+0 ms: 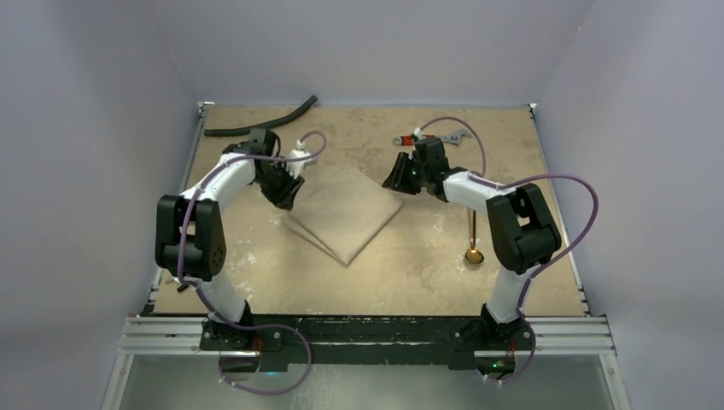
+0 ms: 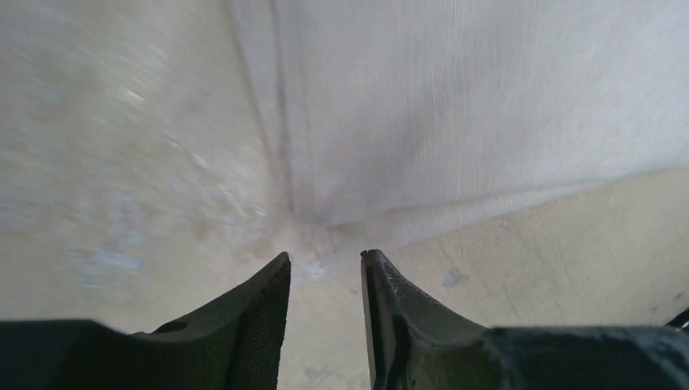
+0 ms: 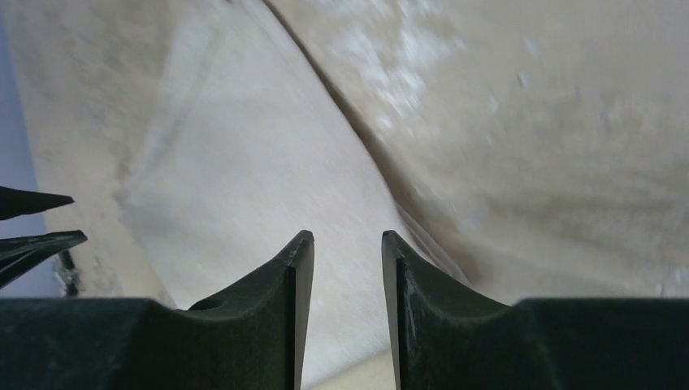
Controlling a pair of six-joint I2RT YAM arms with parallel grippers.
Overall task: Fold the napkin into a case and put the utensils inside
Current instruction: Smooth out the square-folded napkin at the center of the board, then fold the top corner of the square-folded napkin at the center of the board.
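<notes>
Black fingers (image 2: 244, 333) of the left gripper (image 2: 325, 256) fill the bottom of its wrist view, parted with only bare table (image 2: 122, 162) in the gap, their tips just short of a corner of the napkin (image 2: 455, 122). Likewise the right gripper (image 3: 347, 236) stands released, grasping nothing, with cream cloth under its gap. From above, the napkin lies flat near the middle of the table, folded to a diamond shape. The left gripper hangs at its left corner and the right gripper near its right corner. Right of the cloth and apart from it, a gold spoon (image 1: 472, 239) lies with its bowl toward the arm bases, its handle running under the right arm. Behind the right gripper sits a red-handled wrench (image 1: 458, 135), and a black hose (image 1: 265, 120) lies at the far left edge
</notes>
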